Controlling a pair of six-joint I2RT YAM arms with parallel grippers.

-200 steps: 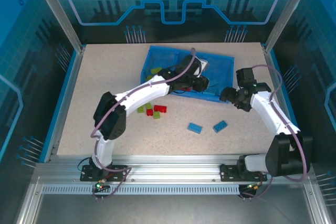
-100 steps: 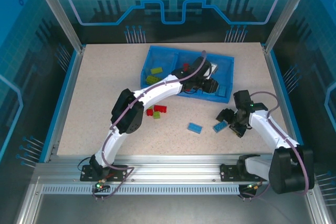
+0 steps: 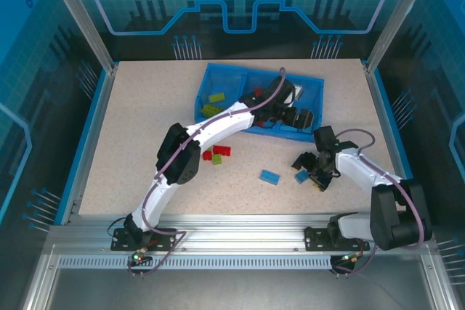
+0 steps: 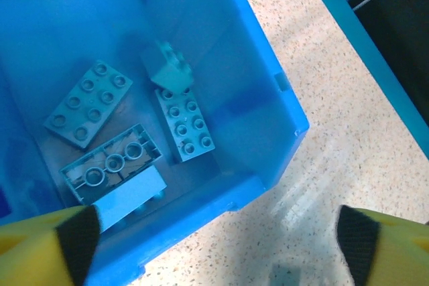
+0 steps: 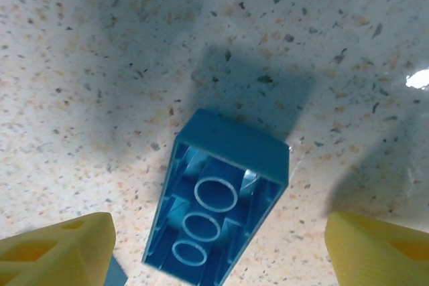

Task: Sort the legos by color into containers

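Legos [image 4: 184,125] of blue lay in the tray's [image 4: 261,105] end compartment beneath the wide left pincer [image 4: 218,242], while the right pincer [image 5: 216,249], also wide, had descended astride an upturned blue brick [image 5: 218,199] on the counter [image 5: 100,65], apparently ready to grasp.

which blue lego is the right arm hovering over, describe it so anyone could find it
From the blue tray, come toward the near edge to two light blue legos on the bare tabletop. It is the right-hand lego, framed by the open right end effector. Its hollow underside, three round tubes, shows to the wrist camera; the left-hand lego lies alone.
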